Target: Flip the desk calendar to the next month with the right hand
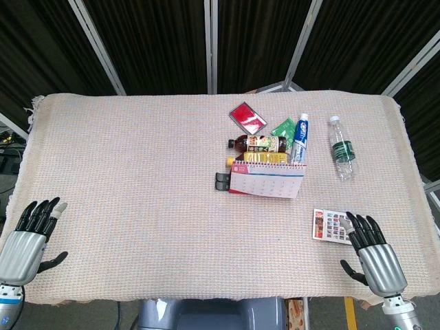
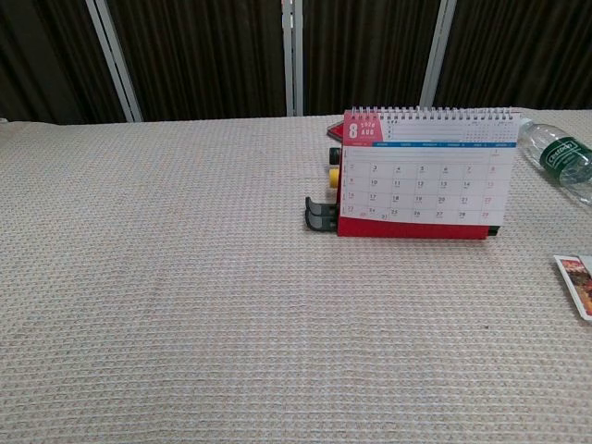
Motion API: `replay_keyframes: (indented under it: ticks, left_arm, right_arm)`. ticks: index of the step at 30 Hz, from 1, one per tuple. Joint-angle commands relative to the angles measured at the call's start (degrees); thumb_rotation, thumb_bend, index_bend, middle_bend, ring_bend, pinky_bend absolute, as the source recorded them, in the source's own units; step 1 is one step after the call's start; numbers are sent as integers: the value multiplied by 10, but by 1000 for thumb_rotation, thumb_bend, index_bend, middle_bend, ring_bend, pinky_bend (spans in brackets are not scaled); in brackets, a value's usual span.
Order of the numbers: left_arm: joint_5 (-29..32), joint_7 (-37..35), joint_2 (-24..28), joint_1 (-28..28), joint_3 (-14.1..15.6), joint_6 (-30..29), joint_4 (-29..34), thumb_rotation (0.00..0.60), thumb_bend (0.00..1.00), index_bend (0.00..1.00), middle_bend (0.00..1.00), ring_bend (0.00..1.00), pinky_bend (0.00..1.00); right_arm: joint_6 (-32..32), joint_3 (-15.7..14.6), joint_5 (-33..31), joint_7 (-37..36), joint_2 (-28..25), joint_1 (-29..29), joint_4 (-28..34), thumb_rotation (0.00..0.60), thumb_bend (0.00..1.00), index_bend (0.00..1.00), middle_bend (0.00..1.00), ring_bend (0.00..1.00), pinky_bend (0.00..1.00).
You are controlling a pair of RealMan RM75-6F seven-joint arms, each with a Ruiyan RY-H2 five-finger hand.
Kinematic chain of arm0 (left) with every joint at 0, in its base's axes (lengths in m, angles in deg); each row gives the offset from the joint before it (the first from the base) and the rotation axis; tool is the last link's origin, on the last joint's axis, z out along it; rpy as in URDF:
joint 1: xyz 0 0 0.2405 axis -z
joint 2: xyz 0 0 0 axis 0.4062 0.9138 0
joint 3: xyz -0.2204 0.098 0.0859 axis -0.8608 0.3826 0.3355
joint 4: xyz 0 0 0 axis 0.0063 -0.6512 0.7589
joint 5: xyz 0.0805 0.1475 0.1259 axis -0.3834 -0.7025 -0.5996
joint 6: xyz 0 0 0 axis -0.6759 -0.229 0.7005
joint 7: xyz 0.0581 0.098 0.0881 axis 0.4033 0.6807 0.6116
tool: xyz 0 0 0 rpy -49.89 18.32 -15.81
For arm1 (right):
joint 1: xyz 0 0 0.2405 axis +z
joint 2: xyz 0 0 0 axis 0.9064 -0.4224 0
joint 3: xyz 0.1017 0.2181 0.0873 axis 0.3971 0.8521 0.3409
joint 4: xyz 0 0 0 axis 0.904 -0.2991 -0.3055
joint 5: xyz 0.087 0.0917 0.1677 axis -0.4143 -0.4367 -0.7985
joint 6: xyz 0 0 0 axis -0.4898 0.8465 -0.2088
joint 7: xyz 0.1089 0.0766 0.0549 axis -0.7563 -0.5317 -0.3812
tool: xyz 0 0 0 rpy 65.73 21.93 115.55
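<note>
The desk calendar [image 1: 267, 180] stands upright right of the table's middle, its white month page facing me. In the chest view the calendar [image 2: 425, 176] shows a red corner with an 8, a spiral binding on top and a red base. My right hand [image 1: 371, 251] hovers above the table's near right edge, fingers spread, holding nothing, well short of the calendar. My left hand [image 1: 31, 237] hovers above the near left edge, fingers spread and empty. Neither hand shows in the chest view.
Behind the calendar lie a brown drink bottle [image 1: 258, 144], a yellow item [image 1: 258, 158], a toothpaste tube [image 1: 300, 137], a green packet [image 1: 282, 128] and a red card [image 1: 247, 117]. A clear water bottle [image 1: 342, 148] lies to the right. A picture card [image 1: 330, 225] sits by my right fingertips. Black clips [image 1: 222, 181] touch the calendar's left end.
</note>
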Motion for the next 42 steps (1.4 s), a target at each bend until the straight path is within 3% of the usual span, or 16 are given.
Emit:
replay_keyframes:
  ticks: [1,10,13,15,18,20,23,28,32,42]
  left_arm:
    - [0,-1,0,0,0,1,0,600,110,0,0,0,0]
    - [-2,-13,6,0,-3,-9,5,600,109,0,0,0,0]
    - [-4,-15,8,-1,-3,-12,7,600,110,0,0,0,0]
    - [-7,-17,9,-1,-3,-15,8,600,110,0,0,0,0]
    - [-8,-21,12,-2,-4,-19,9,600,111,0,0,0,0]
    - [-8,-26,14,-3,-5,-23,10,600,111,0,0,0,0]
    - [-11,-30,16,-4,-5,-26,10,600,111,0,0,0,0]
    - [-13,-35,19,-6,-5,-31,11,600,111,0,0,0,0]
    - [-14,-43,22,-7,-6,-35,11,600,111,0,0,0,0]
    - [-13,-44,21,-4,-7,-30,9,600,111,0,0,0,0]
  right_arm:
    - [-2,0,-1,1,1,0,0,600,186,0,0,0,0]
    - [-20,0,-10,-8,0,5,29,600,184,0,8,0,0]
    - [-30,2,-18,-16,0,9,47,600,177,0,203,139,140]
    - [-52,9,-40,-40,6,19,82,600,184,0,404,334,327]
    - [-128,19,-99,-98,9,47,152,600,215,0,524,458,418]
    - [-204,43,-174,-170,18,80,205,600,236,0,557,488,433]
    - [-270,74,-251,-212,26,113,222,600,260,0,574,503,438]
    - [-328,103,-329,-242,54,145,205,600,276,0,577,506,438]
    - [-339,133,-392,-261,93,158,175,600,289,0,577,506,437]
    - [-325,156,-443,-266,134,159,114,600,293,0,577,506,436]
